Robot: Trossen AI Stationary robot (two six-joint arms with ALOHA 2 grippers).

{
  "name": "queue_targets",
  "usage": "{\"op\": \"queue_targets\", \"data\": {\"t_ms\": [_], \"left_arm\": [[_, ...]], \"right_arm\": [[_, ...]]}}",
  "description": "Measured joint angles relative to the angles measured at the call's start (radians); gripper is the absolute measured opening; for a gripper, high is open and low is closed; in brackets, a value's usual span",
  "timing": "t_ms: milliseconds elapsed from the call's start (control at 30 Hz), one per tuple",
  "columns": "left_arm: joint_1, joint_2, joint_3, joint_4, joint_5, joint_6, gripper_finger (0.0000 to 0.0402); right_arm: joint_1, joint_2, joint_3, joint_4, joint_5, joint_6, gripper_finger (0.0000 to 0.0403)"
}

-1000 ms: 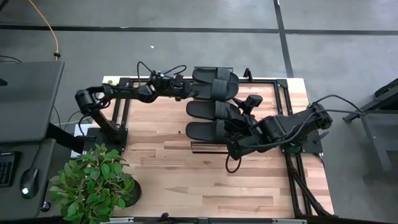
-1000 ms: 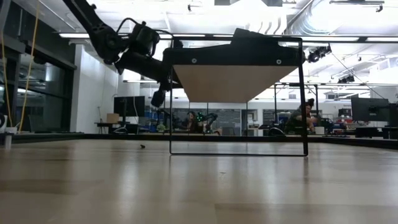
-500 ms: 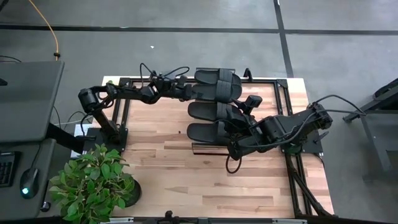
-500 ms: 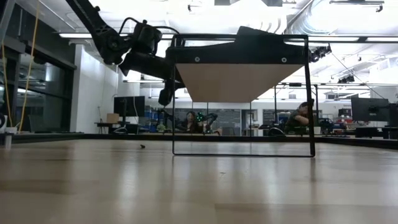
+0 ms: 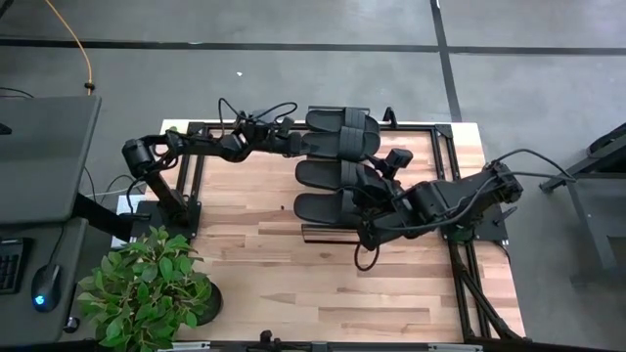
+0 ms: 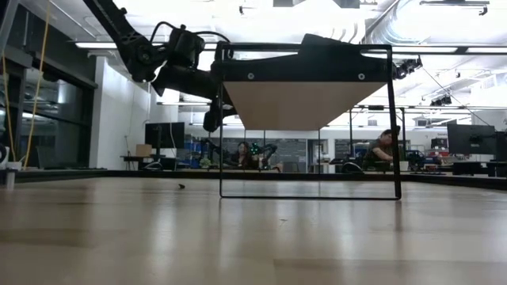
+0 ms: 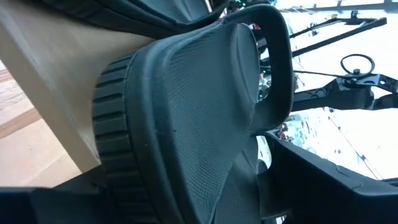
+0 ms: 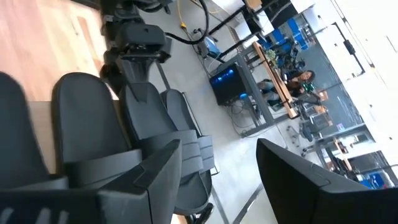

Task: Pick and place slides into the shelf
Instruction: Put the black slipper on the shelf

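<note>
While the four slides (image 5: 339, 166) sit lined up on the shelf (image 6: 305, 103) at the far middle of the bench (image 5: 293, 274), the left tool (image 5: 298, 145) is right at the heel end of the farthest pair, fingers spread wide and not holding anything. From its wrist camera the nearest sole (image 7: 186, 124) fills the frame, lying on the shelf's plank just ahead of the fingers. The right tool (image 5: 370, 203) is over the closer two slides, at their strap end, jaws partly open; I can't tell if it's gripping one.
</note>
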Motion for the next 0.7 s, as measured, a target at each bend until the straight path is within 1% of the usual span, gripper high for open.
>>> {"op": "queue_targets", "data": {"t_ms": [133,233,433,567,600,700], "left_arm": [[0.018,-0.008,-0.002,-0.007,0.02,0.026,0.0301],[0.053,-0.011,-0.002,-0.008,0.064,0.028,0.0294],[0.115,-0.022,-0.002,-0.003,0.144,0.053,0.0285],[0.16,-0.023,-0.002,0.003,0.189,0.086,0.0285],[0.172,-0.023,-0.002,0.003,0.192,0.097,0.0285],[0.205,-0.023,-0.002,-0.007,0.197,0.133,0.0285]], "right_arm": [[-0.049,0.0,0.0,-0.025,0.001,0.033,0.02],[-0.107,0.0,0.0,-0.033,-0.03,0.041,0.02],[-0.239,-0.003,0.0,-0.027,-0.172,0.025,0.02],[-0.316,-0.01,-0.001,0.043,-0.24,-0.055,0.02],[-0.336,-0.016,-0.001,0.079,-0.276,-0.087,0.02],[-0.394,-0.032,-0.001,0.201,-0.431,-0.194,0.02]]}}
